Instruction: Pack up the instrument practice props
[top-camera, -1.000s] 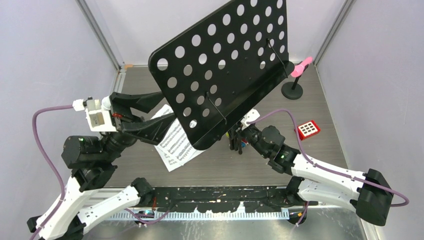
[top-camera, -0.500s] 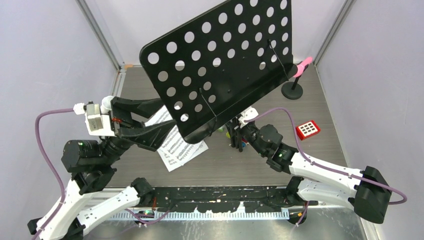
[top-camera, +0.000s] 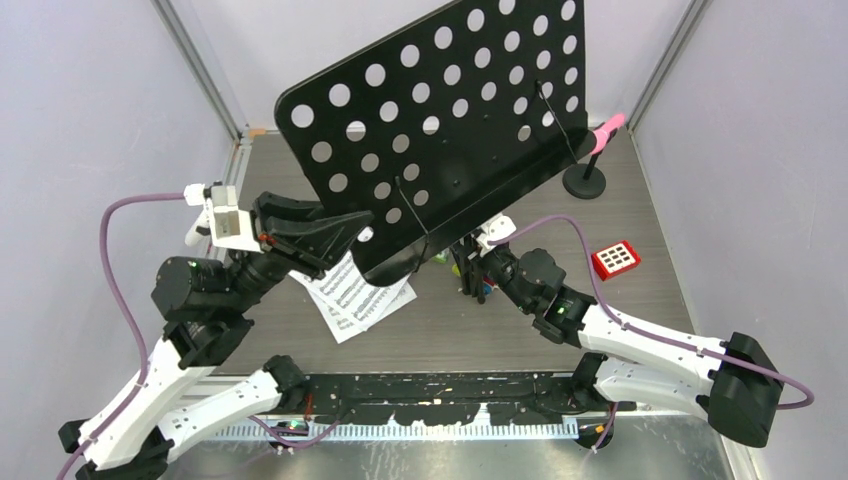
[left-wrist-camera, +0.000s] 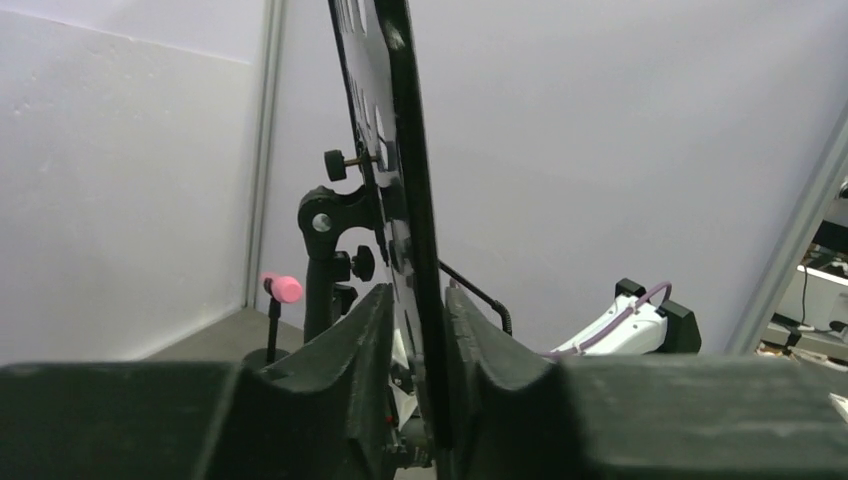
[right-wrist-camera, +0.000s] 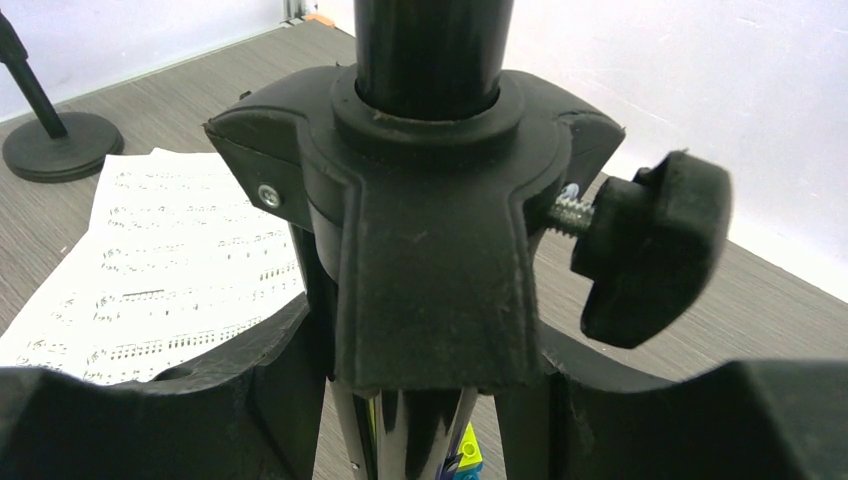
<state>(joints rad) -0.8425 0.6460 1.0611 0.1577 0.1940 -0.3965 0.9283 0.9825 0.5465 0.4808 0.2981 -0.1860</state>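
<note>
Left gripper (left-wrist-camera: 415, 325) apparently clamped on black perforated music desk (top-camera: 480, 195) | right gripper (right-wrist-camera: 425, 400) gripped its black tripod hub (right-wrist-camera: 430, 260) | white sheet-music pages (top-camera: 355, 300): print illegible

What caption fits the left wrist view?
Left hand straddling the edge of the music desk, pink microphone behind.

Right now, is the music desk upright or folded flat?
Upright, not folded: the perforated music desk stands raised on its post, its edge pinched in the left tool.

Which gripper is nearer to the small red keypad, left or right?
Right. The right gripper, at the stand hub, has the red keypad to its right; the left gripper, on the music desk edge, sits to the left of the stand.
</note>
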